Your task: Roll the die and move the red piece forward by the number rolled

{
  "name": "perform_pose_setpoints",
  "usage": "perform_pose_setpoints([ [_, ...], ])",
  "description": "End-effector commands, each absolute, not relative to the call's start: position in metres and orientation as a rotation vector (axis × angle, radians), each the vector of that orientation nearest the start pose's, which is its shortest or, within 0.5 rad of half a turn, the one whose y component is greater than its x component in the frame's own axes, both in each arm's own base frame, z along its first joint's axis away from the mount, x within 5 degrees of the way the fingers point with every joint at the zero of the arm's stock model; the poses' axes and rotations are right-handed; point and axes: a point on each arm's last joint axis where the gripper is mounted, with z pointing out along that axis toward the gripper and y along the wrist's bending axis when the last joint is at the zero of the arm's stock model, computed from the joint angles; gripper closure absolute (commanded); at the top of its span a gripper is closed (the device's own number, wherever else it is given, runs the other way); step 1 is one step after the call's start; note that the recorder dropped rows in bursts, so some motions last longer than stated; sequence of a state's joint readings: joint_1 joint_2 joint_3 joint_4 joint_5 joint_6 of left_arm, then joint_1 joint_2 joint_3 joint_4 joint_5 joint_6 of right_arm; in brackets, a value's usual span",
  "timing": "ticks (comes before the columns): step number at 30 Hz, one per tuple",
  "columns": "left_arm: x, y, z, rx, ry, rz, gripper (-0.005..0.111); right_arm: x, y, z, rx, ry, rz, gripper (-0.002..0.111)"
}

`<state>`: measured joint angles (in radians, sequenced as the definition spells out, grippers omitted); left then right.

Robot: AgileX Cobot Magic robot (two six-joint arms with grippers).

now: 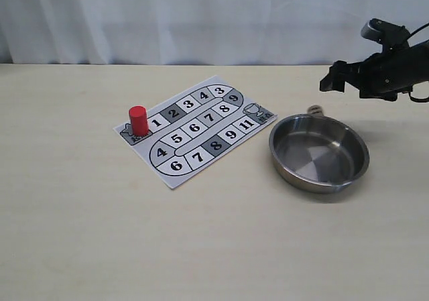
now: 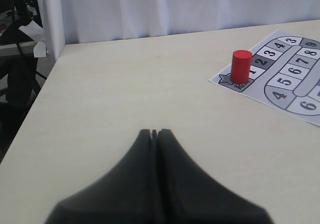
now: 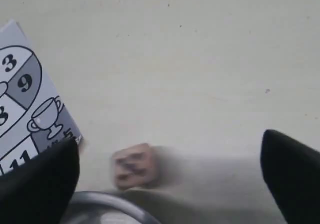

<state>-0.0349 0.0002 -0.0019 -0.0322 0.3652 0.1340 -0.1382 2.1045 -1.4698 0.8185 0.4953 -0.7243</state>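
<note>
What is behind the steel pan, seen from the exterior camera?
The die peeks over the far rim of the pan. The rim hides its lower part, and the right wrist view blurs it, so its pips cannot be read.

Left end effector [image 2: 154, 132] jaws pressed together, right end effector [image 1: 333, 78] raised in the air, jaws spread wide

Lab tabletop [image 1: 67, 214] (white curtain [image 1: 201, 19] behind)

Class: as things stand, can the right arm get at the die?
Probably yes. The right gripper is open above the die, which shows blurred on the table just outside the rim of the pan. Nothing covers it, though that rim sits close.
</note>
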Motion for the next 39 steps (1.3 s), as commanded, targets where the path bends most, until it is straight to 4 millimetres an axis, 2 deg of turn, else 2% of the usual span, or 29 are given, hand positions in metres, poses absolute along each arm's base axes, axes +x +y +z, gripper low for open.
perform_pose_setpoints([
  [1,0.053,-0.003,0.181,0.128,1.833,0.029,0.107,0.457,-0.035,0.171,0.032,2.414,0.352,0.012],
  [11,0.053,-0.003,0.181,0.128,1.833,0.029,0.107,0.459,-0.038,0.172,0.058,2.399,0.315,0.025],
  [13,0.053,-0.003,0.181,0.128,1.833,0.029,0.107,0.459,-0.038,0.172,0.058,2.399,0.315,0.031],
  [19,0.053,-0.003,0.181,0.128,1.833,0.029,0.107,0.458,-0.037,0.172,0.048,2.404,0.322,0.063],
  [25,0.053,-0.003,0.181,0.128,1.833,0.029,0.107,0.45,-0.028,0.197,-0.039,2.399,0.374,0.104],
  [31,0.053,-0.003,0.181,0.128,1.833,0.029,0.107,0.439,0.01,0.216,-0.284,2.413,0.415,0.104],
  [38,0.053,-0.003,0.181,0.128,1.833,0.029,0.107,0.433,0.076,0.218,-0.434,2.393,0.482,0.104],
  [39,0.053,-0.003,0.181,0.128,1.833,0.029,0.107,0.43,0.091,0.217,-0.456,2.407,0.503,0.104],
])
